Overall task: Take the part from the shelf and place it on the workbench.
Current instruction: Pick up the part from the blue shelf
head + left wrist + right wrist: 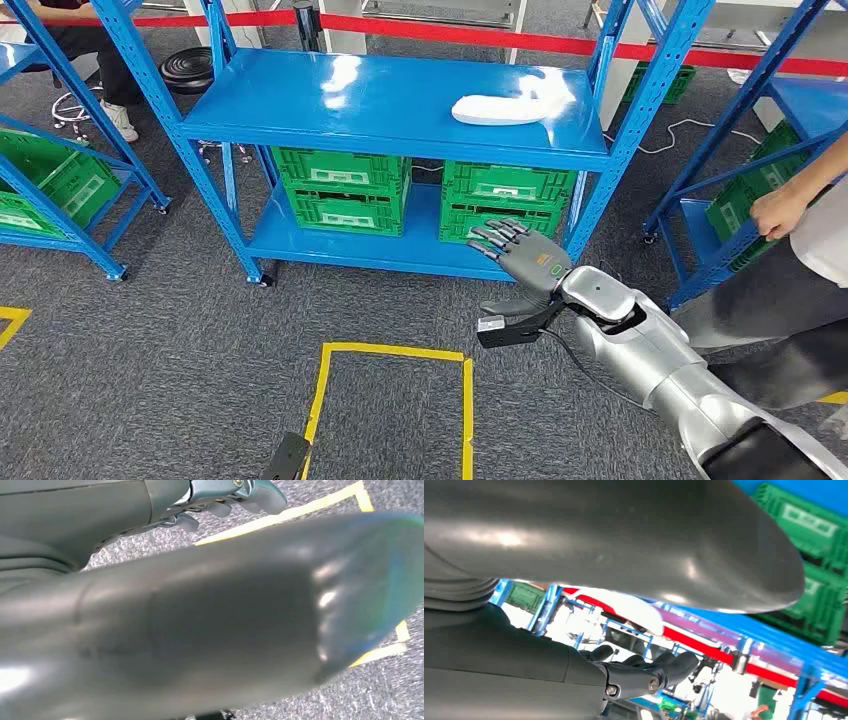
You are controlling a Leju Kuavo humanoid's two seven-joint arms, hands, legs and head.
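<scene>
**Reaching for the white part on the blue shelf**

The left hand (235, 497) hung over the grey carpet by the yellow floor tape (395, 352); its fingers seemed curled on nothing, though I could not tell for sure. On the blue shelf (330, 100), the white part (500, 107) lay toward the right end of the top level, untouched. Below and in front of that level, the right hand (520, 262) was spread and empty. It probably needed to rise above the shelf edge before closing around the part.
</scene>
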